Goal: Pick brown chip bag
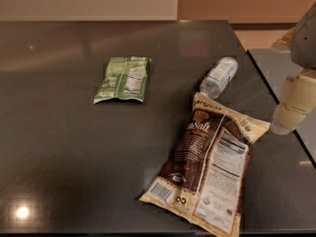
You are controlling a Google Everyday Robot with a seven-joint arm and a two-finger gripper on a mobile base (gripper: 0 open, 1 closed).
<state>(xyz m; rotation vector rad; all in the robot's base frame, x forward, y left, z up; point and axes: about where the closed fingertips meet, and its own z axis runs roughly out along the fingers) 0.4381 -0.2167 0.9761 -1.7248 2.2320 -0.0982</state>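
At the right edge, only a part of the gripper (292, 104), cream and grey, cut off by the frame. It is spread, not pressed together. Just to the left of it and lower, the brown chip bag (210, 169), lying flat and slanted on the dark table (74, 157), with the upper right corner near the gripper tip but apart. Crinkly, dark brown and cream, with white nutrition label, barcode at the lower left corner, cursive lettering only partly readable. Left of the gripper and higher, a clear plastic bottle (219, 76) on its side, at the top end of the bag; touching or not, hard to say. Far to the left, a flat green packet (123, 79), print not readable.
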